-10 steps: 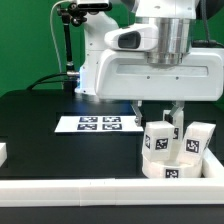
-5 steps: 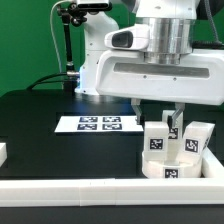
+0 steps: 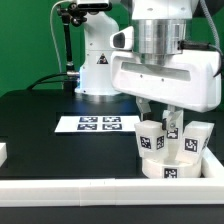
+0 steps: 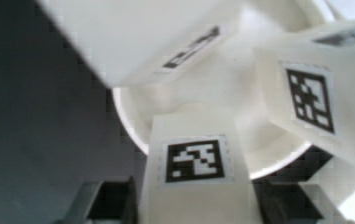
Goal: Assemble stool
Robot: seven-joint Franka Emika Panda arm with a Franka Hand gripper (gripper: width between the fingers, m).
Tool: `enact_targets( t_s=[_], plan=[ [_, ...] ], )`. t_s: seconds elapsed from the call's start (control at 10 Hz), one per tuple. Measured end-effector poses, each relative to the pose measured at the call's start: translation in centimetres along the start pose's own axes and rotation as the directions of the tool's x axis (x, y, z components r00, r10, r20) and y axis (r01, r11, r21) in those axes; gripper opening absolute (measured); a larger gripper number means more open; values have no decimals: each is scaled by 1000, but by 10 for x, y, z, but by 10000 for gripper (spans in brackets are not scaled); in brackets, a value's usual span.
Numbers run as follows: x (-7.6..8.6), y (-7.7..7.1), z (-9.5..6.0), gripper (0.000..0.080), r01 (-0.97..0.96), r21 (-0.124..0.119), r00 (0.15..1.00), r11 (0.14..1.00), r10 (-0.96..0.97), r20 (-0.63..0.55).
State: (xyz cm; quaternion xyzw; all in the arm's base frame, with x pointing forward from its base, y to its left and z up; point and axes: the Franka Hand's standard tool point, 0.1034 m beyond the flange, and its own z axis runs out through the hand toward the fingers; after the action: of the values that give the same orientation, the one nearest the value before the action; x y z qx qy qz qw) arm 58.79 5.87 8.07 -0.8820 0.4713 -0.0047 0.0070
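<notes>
The round white seat (image 3: 168,167) lies at the exterior view's front right, against the front rail. My gripper (image 3: 160,120) is shut on a white tagged leg (image 3: 151,138) and holds it tilted at the seat's left part. Two more legs stand on the seat, one at the right (image 3: 198,138) and one partly hidden behind my fingers. In the wrist view the held leg (image 4: 197,165) sits between my dark fingers (image 4: 103,200), its far end on the seat's ring (image 4: 135,110). Another leg (image 4: 316,85) stands beside it, and a third (image 4: 165,40) lies beyond.
The marker board (image 3: 100,124) lies flat in the middle of the black table. A long white rail (image 3: 90,190) runs along the front edge. A small white piece (image 3: 3,152) sits at the exterior view's left edge. The robot base (image 3: 95,60) stands behind.
My wrist has turned. The held leg has turned with it. The seat and the other legs have stayed put.
</notes>
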Motion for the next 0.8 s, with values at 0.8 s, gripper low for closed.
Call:
enact_targets(
  t_s=[0.8],
  plan=[
    [1,0,1,338,-602,13,798,798,601,52]
  ],
)
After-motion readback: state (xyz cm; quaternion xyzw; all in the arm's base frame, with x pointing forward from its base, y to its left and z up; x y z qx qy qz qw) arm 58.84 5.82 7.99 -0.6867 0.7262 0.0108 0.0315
